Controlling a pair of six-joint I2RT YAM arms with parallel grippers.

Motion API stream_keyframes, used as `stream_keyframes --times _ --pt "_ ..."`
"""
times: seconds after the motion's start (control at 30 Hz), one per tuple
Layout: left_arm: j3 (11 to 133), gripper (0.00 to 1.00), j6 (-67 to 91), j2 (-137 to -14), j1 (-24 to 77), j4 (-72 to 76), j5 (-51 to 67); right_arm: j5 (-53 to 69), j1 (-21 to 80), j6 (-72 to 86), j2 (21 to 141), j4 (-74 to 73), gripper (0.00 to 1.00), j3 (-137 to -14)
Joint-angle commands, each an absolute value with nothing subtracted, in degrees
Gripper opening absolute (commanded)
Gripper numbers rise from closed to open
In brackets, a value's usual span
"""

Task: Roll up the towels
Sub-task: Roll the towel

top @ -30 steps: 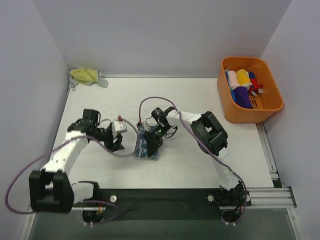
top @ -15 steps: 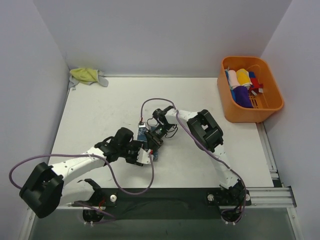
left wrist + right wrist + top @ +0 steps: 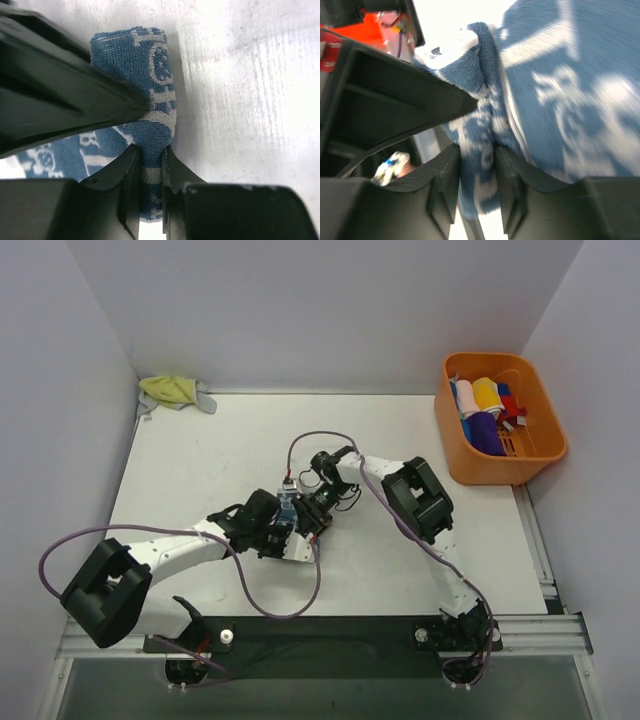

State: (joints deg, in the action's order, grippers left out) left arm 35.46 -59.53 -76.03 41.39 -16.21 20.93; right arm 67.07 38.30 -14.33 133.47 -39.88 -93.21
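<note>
White table (image 3: 200, 470), orange basket (image 3: 492, 473) of rolled cloths (image 3: 487, 396), blue towel (image 3: 285, 506)

My overhead view is bright, even and sharp, with only soft shadows on the table (image 3: 200, 460). My left wrist view glares white at right; the towel (image 3: 155, 65) is crisp, the lower edge dark. My right wrist view is blurred, smeared at right, blown out at top.
</note>
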Motion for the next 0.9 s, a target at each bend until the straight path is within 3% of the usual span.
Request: stream_keyframes --times 0.0,0.27,0.6,0.87 --pt "38.75 0.02 -54.50 -80.92 40.17 -31.01 28.03 53.35 33.40 -12.40 127.63 -34.56 0.35 -92.20" --pt "56.94 0.02 -54.66 -98.51 26.66 -48.24 42.44 43.61 28.48 -12.21 109.97 -27.34 0.60 -81.85" --pt "78.03 0.04 -59.24 -122.60 18.64 -64.50 48.25 40.88 28.38 -14.50 90.45 -20.92 0.53 -66.46" --pt "86.48 0.07 -59.76 -130.59 18.46 -70.57 46.85 29.28 43.31 -20.65 87.36 -19.08 0.54 -65.65"
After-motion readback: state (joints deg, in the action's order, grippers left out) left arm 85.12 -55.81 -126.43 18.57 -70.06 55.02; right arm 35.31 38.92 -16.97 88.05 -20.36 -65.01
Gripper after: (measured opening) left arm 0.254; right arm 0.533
